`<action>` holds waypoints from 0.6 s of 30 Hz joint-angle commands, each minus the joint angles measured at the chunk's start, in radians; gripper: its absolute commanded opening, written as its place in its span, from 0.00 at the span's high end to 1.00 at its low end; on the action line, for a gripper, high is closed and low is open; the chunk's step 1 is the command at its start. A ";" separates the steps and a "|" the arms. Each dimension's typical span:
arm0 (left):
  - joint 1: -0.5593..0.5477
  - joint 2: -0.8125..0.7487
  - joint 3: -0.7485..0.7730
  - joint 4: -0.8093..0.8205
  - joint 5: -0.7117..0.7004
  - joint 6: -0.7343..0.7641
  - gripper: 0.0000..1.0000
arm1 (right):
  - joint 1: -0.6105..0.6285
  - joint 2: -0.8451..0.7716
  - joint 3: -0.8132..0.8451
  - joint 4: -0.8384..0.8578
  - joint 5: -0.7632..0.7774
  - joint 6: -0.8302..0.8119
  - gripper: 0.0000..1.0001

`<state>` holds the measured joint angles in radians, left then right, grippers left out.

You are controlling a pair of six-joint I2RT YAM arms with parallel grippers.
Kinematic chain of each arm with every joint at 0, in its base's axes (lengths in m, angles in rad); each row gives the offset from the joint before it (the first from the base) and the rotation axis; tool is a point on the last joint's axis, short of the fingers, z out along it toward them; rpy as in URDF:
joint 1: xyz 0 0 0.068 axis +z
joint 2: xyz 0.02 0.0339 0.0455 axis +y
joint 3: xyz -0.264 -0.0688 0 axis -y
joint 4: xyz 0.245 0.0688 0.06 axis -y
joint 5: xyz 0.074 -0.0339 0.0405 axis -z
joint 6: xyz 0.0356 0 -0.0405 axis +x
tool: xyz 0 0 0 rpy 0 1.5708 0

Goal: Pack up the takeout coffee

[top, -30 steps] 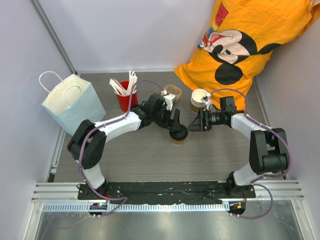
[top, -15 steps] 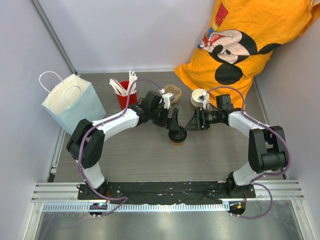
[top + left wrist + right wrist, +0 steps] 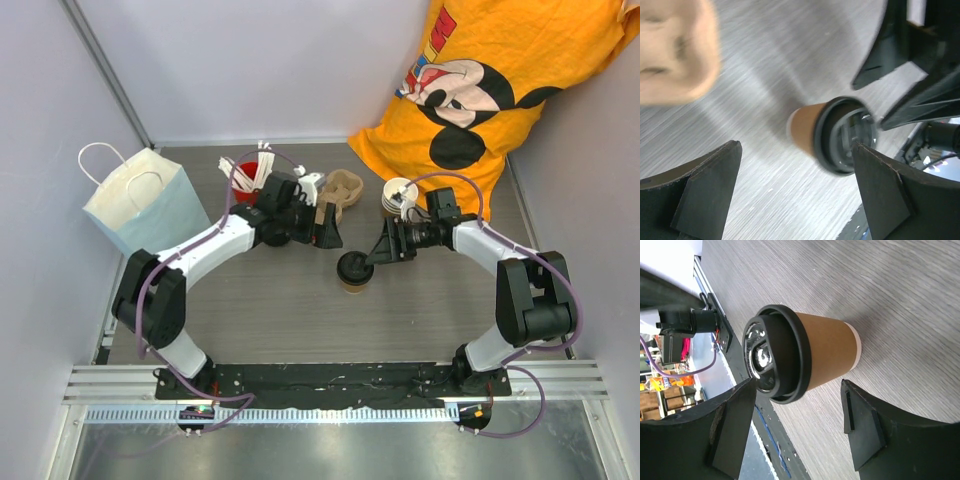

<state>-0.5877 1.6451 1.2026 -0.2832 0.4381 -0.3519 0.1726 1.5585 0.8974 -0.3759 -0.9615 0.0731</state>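
Overhead and both close wrist views share the cup point(image 3: 355, 270); left seems farther.

Takeout coffee point(image 3: 810, 131) sits on the grey table point(image 3: 765, 60) with its black lid point(image 3: 846, 136) fitted. The left gripper point(image 3: 795, 160) has its fingers spread wide near the cup, clear of it. The right gripper point(image 3: 875, 100) shows as dark fingers just beside the lid. A blurred tan shape point(image 3: 675, 50) lies well apart from the cup.

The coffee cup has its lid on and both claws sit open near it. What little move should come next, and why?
Probably the right gripper should ease forward and close on the cup. It stands upright, lid on, centred between that gripper's open jaws but untouched; the left gripper, also open, has it off-centre.
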 commanded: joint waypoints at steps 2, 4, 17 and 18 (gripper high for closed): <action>0.042 -0.056 -0.089 0.015 0.007 0.047 0.04 | 0.024 -0.028 0.069 -0.004 0.026 0.013 0.26; 0.042 -0.057 -0.109 0.038 0.024 0.044 0.04 | 0.024 -0.017 0.074 -0.004 0.026 0.024 0.26; 0.040 -0.022 -0.130 0.072 0.047 0.021 0.06 | 0.094 0.051 0.086 0.022 0.076 0.045 0.26; 0.039 -0.019 -0.132 0.073 0.050 0.019 0.06 | 0.097 0.052 0.086 0.023 0.078 0.045 0.26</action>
<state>-0.5468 1.6169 1.0763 -0.2634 0.4652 -0.3328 0.2539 1.5948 0.9417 -0.3817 -0.9016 0.1066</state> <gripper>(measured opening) 0.946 0.741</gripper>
